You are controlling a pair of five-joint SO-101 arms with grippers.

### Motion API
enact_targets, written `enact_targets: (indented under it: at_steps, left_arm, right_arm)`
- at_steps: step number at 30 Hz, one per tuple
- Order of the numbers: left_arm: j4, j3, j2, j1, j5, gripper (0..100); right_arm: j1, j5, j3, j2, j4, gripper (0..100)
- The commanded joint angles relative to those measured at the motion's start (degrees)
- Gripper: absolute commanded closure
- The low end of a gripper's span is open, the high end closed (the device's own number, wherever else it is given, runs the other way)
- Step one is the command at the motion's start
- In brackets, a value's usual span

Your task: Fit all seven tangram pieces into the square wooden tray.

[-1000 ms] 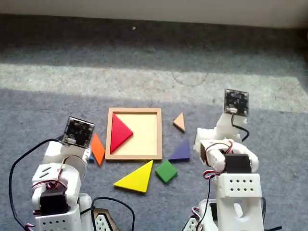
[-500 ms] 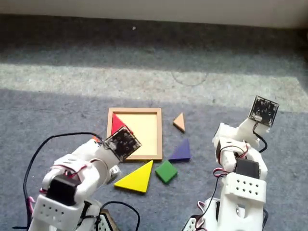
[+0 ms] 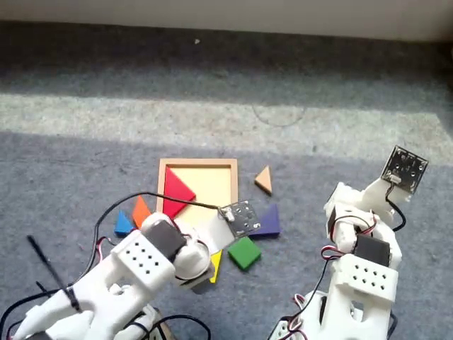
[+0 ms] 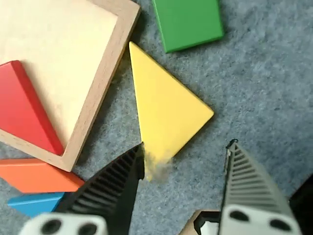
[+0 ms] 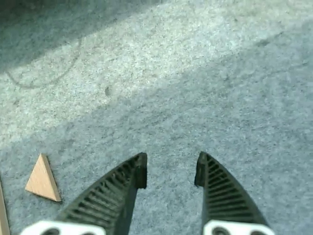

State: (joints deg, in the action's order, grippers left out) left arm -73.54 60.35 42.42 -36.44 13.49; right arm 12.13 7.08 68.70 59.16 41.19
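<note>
Held the left gripper (image 4: 186, 152) spread above the yellow triangle (image 4: 166, 107), at 6 o'clock from the wooden tray (image 4: 105, 83). Held the right gripper (image 5: 171, 169) spread over the carpet (image 5: 195, 73).

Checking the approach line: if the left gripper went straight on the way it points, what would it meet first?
Probably the yellow triangle, whose corner lies between the left gripper's open jaws; depth is unclear.

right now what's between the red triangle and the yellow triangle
The tray's wooden rim, plus some bare tray floor on the red triangle's side; the yellow triangle lies outside it. The left wrist view shows this.
</note>
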Motion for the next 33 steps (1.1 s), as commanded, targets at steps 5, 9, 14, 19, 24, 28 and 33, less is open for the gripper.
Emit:
enact_targets:
  at_steps: [5,9,14,19,24,28,33]
  left_arm:
    - [12.0,-3.1,-18.1,-1.5,-3.3,73]
    - [14.2,-5.4,-23.8,-1.2,-5.7,73]
    - [14.3,-8.7,-28.3,-1.1,-10.2,73]
    - [14.3,-9.4,-29.5,-1.1,-11.0,78]
    - [14.3,-9.1,-29.5,-1.6,-6.7,90]
    - [14.1,-9.1,-29.5,-1.5,-6.5,88]
    - [11.3,-10.3,-28.8,-1.1,-9.1,80]
  right_arm:
    - [0.5,-0.7,-0.7,1.4,-1.3,83.7]
    - [0.5,-0.8,-0.7,1.4,-1.3,83.7]
    - [0.5,-0.8,-0.7,1.4,-1.3,83.7]
    - [0.5,-0.8,-0.7,1.4,-1.3,83.7]
    - [0.5,-0.8,-0.7,1.4,-1.3,83.7]
    - [0.5,-0.8,-0.7,1.4,-1.3,83.7]
    - [0.5,-0.8,-0.6,1.4,-1.3,83.7]
